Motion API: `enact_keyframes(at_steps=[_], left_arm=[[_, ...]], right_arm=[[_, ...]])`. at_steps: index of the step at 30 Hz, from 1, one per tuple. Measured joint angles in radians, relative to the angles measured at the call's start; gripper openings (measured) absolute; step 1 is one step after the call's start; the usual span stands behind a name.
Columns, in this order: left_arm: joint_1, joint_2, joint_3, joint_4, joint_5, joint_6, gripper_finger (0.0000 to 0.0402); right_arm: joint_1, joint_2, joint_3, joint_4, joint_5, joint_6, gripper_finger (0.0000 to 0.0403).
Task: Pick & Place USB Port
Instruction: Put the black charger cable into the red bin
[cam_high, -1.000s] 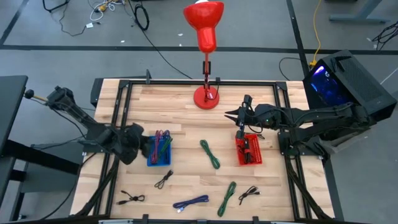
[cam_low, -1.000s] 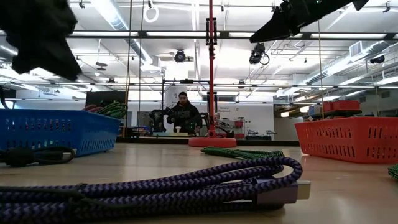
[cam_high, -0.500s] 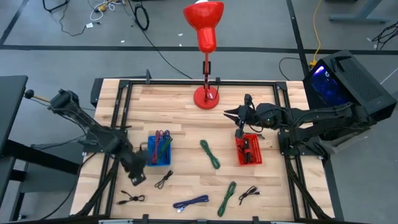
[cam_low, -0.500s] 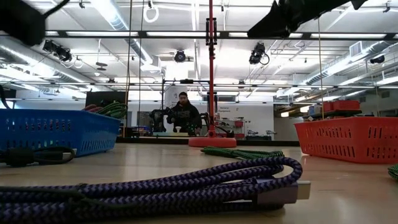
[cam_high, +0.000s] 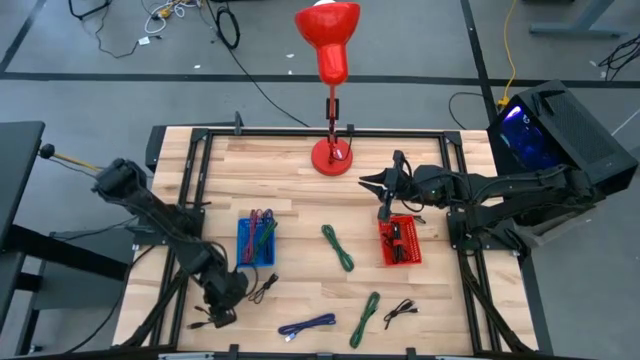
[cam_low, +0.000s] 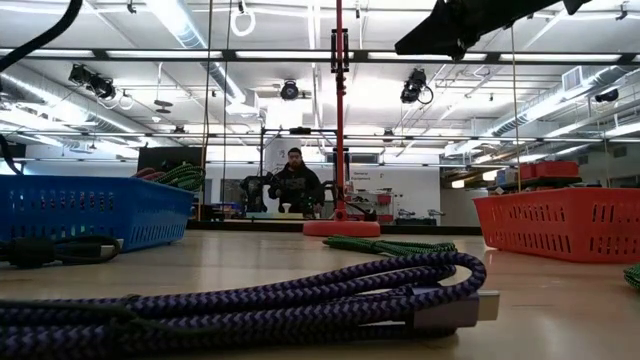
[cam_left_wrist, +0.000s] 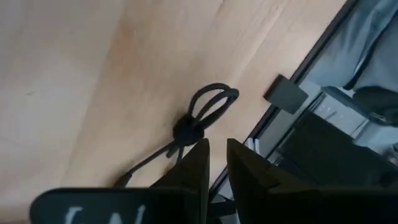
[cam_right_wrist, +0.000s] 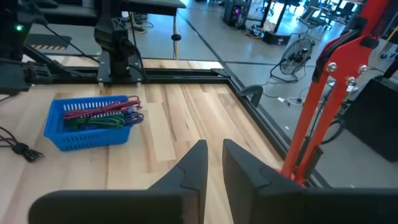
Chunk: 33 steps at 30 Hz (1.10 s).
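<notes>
1. Wooden table (cam_high: 290, 170): carrying two baskets, a lamp and loose cables
2. Red lamp (cam_high: 330, 45): standing at the middle of the far edge
3. Right arm: reaching in from the right side, holding the right gripper (cam_right_wrist: 214, 144) up over the far edge of the red basket (cam_high: 400, 262); fingers (cam_right_wrist: 193, 165) sitting slightly apart with only a thin slit between them, gripping nothing
4. Left arm: stretching towards the near left corner, bringing the left gripper (cam_left_wrist: 216, 142) down close to the tabletop; fingers (cam_left_wrist: 196, 165) showing a narrow gap, clamping nothing
5. Blue basket (cam_high: 255, 265): sitting left of centre, holding red, green and purple cables
6. Blue-purple cable (cam_high: 307, 325): lying near the front edge, with two green cables (cam_high: 338, 247) at centre and front
7. Small black USB cable (cam_left_wrist: 193, 127): lying coiled on the wood by the table's frame, just past the left fingertips and not touching them
</notes>
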Motion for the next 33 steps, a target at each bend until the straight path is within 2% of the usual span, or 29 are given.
enact_keyframes(at_steps=[4, 12, 24, 33], left_arm=[[-0.020, 0.010, 0.000, 0.001, -0.032, -0.018, 0.0057], [-0.033, 0.010, 0.000, 0.010, -0.172, -0.016, 0.0058], [-0.049, 0.010, 0.000, 0.008, -0.202, -0.006, 0.0058], [-0.073, 0.010, 0.000, 0.035, -0.248, -0.035, 0.0119]], right_arm=[[0.000, 0.000, 0.000, 0.000, 0.000, 0.024, 0.0051], [0.000, 0.000, 0.000, 0.000, -0.001, 0.045, 0.0051], [0.000, 0.000, 0.000, 0.000, -0.002, 0.052, 0.0051], [0.000, 0.000, 0.000, -0.006, -0.002, 0.056, 0.0051]])
